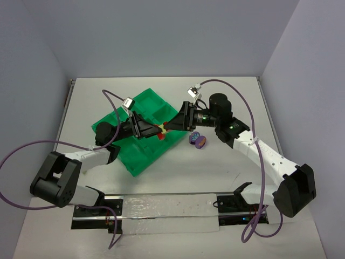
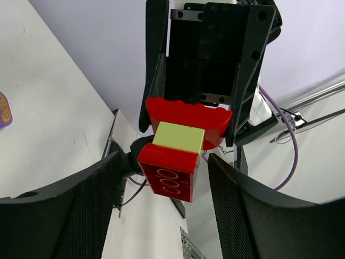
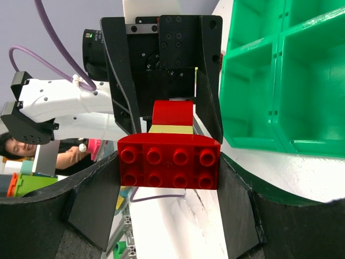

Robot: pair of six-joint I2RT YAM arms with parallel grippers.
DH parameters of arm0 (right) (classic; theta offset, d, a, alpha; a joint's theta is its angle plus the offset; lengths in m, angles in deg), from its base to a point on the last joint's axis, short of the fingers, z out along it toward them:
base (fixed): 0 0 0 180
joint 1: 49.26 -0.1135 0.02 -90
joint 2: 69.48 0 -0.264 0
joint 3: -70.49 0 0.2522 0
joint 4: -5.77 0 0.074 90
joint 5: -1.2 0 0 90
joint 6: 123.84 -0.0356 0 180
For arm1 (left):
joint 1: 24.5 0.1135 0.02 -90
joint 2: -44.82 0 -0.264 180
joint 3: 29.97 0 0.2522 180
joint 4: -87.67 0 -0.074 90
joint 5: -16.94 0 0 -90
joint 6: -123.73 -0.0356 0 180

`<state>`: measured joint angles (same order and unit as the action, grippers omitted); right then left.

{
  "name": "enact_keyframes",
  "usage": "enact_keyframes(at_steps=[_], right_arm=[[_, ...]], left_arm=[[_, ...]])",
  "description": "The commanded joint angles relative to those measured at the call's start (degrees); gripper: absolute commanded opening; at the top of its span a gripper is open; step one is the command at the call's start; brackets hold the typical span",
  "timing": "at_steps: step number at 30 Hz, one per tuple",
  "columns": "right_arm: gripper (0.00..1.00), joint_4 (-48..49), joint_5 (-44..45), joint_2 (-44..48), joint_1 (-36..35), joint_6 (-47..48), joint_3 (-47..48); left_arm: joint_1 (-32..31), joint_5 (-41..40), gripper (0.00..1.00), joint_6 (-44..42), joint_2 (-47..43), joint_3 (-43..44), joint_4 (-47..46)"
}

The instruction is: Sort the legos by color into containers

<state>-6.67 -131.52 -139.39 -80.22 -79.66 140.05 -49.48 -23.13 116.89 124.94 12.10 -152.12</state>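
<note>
Right gripper (image 3: 168, 178) pinches red 2x4 brick (image 3: 168, 162); left gripper (image 2: 164, 172) jaws spread around smaller red brick (image 2: 168, 175), yellow-green brick (image 2: 179, 136) stacked between | stack above green tray (image 1: 143, 159) | purple bricks (image 1: 198, 141) just beside tray; compartments in view hold nothing, so sorting looks barely begun | arms reach inward, wrists facing.

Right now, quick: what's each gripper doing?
Left gripper: jaws open on either side of the small red brick, not touching it.
Right gripper: closed on the wide red brick.
</note>
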Motion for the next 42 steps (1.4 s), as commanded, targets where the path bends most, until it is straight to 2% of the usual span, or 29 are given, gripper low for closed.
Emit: enact_keyframes(at_steps=[1,13,17,19,21,24,25,29,37,38,40,42], right_arm=[[0.41,4.0,-1.2,0.1,0.3,-0.6,-0.3],[0.41,4.9,-1.9,-0.8,0.1,-1.1,-0.4],[0.41,4.4,-1.4,-0.7,-0.1,-1.0,-0.2],[0.42,4.3,-1.3,-0.5,-0.1,-1.3,-0.2],[0.42,3.3,-1.1,-0.1,-0.1,-0.8,0.4],[0.42,2.4,-1.0,0.0,-0.1,-0.2,1.2],[0.42,2.3,-1.0,0.0,-0.1,0.0,1.3],[0.42,-0.9,0.2,-0.1,0.0,2.4,2.2],[0.42,-14.1,7.1,2.7,2.3,10.3,6.9],[0.42,-15.2,8.1,2.9,2.5,10.9,7.0],[0.43,-18.3,12.3,3.4,3.4,12.7,7.8],[0.43,-22.6,20.4,3.1,3.6,15.2,9.0]], left_arm=[[-0.7,-0.1,0.72,-0.6,-1.3,2.8,-15.2],[-1.2,-0.3,0.64,0.3,-0.7,3.1,-15.8],[-1.4,-0.8,0.59,0.4,-0.6,3.1,-16.1],[-1.5,-0.8,0.53,0.4,-0.4,3.2,-16.0],[-1.5,-0.7,0.42,0.6,-0.2,3.4,-16.2],[-1.5,-0.6,0.23,0.6,-0.5,3.3,-16.2],[-1.5,-0.7,0.12,0.5,-0.6,3.2,-15.9],[-1.5,-0.4,0.00,-0.1,-0.8,3.5,-13.7],[1.1,-1.5,0.00,-7.8,-8.9,1.7,1.3],[1.5,-1.4,0.00,-9.2,-9.1,1.8,5.1],[2.8,-1.9,0.00,-18.3,-13.9,3.9,20.6],[4.0,-4.6,0.00,-23.0,-18.2,5.4,34.0]])
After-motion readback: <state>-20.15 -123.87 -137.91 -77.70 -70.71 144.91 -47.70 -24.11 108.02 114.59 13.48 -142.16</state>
